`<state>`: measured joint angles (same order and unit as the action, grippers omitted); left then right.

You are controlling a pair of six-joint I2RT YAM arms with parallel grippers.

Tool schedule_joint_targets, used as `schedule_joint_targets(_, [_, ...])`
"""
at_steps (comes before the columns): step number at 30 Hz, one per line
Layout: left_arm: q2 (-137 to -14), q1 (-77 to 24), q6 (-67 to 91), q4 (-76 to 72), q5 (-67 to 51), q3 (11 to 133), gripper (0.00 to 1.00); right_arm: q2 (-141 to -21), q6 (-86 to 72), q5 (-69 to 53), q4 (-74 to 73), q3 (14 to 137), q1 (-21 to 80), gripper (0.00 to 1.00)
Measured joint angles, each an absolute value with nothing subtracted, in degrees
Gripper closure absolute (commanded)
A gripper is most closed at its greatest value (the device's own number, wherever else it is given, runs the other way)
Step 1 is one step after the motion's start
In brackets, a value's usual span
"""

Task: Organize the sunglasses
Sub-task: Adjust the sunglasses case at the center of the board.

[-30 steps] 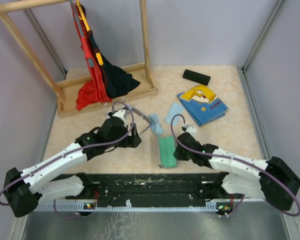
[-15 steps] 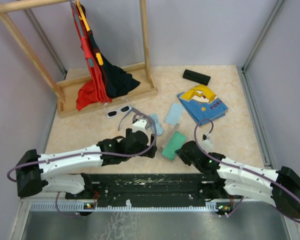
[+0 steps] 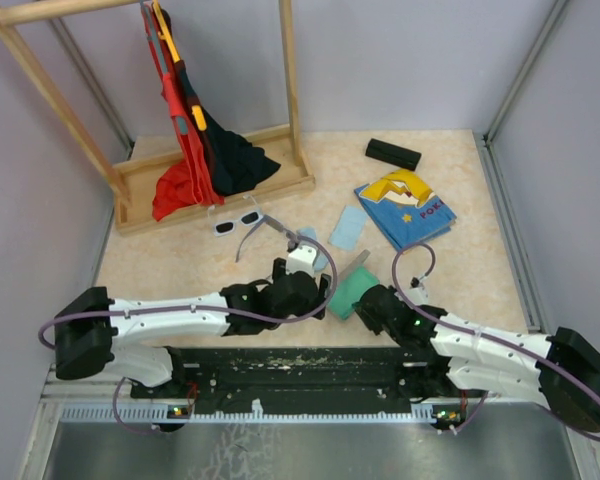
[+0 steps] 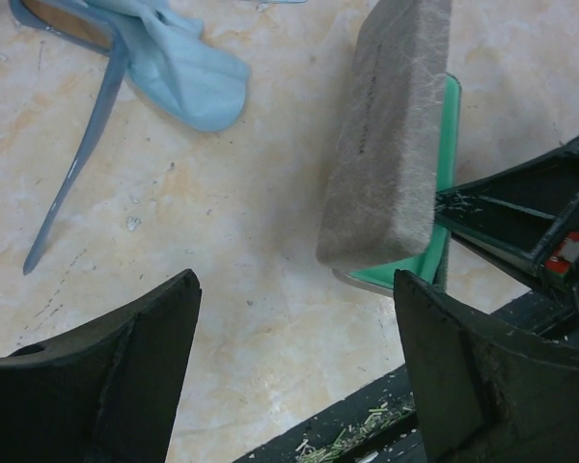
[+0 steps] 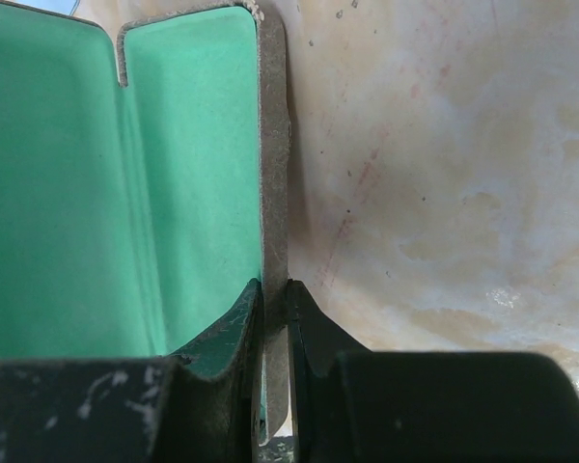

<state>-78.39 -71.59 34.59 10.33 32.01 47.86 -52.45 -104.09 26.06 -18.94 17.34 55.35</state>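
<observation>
Right jaws were clenched on the flap edge of the open green-lined case (image 5: 193, 174); I judged this pinned it open for loading. Left jaws were released, spread wide beside the case. White sunglasses (image 3: 238, 221) and grey-framed sunglasses (image 4: 77, 164) lay on the bench (image 3: 170, 265), not yet cased.

I read red letters "POK" on the blue folded item (image 3: 405, 212) with a yellow cartoon figure; a faint line of print on the grey felt case (image 4: 386, 125) is too small to read
</observation>
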Motion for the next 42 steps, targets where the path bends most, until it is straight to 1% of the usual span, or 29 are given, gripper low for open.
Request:
schedule_joint_targets(4, [-78.54,-72.93,34.28,7.94,32.14,47.83,0.13,-53.17,-105.32,26.09,-18.76,17.37,55.35,1.0])
schedule_joint_targets(8, [-80.29,-73.03,37.63,7.18,32.99,47.83,0.21,-53.28,-107.39,26.06,-18.02,17.34,55.35,1.0])
schedule_joint_targets(10, [-82.06,-73.01,40.05,7.53,33.56,47.92,0.23,-53.43,-108.73,26.06,-17.37,17.34,55.35,1.0])
schedule_joint_targets(17, [-87.61,-73.03,47.7,10.02,34.54,50.17,0.24,-53.43,-110.85,26.06,-15.81,17.34,55.37,1.0])
schedule_joint_targets(22, [-89.36,-73.03,49.52,10.24,34.94,51.9,0.25,-52.99,-111.02,26.28,-15.94,17.34,55.37,1.0])
schedule_joint_targets(25, [-90.63,-73.03,49.71,10.22,34.89,52.31,0.28,-52.45,-110.48,26.35,-15.79,17.34,55.37,1.0])
schedule_joint_targets(30, [-93.01,-73.03,50.41,10.17,34.87,53.25,0.38,-52.16,-109.47,26.3,-15.92,17.28,55.37,1.0])
schedule_joint_targets(32, [-93.47,-73.03,50.59,10.15,34.89,53.8,0.46,-51.94,-109.23,26.3,-15.92,17.23,55.37,1.0])
schedule_joint_targets(33, [-93.65,-73.03,50.63,10.13,34.92,54.04,0.53,-51.7,-109.06,26.33,-15.9,17.23,55.37,1.0])
schedule_joint_targets(35, [-94.0,-73.03,50.72,10.07,34.92,54.7,0.62,-51.24,-108.53,26.35,-15.86,17.23,55.37,1.0])
schedule_joint_targets(39, [-94.37,-73.01,50.81,10.11,35.9,55.48,0.76,-51.05,-107.57,26.13,-16.25,17.23,55.4,0.99])
schedule_joint_targets(42, [-94.45,-72.64,51.42,9.87,36.53,55.7,0.84,-51.0,-107.5,25.74,-16.14,16.99,55.4,0.95])
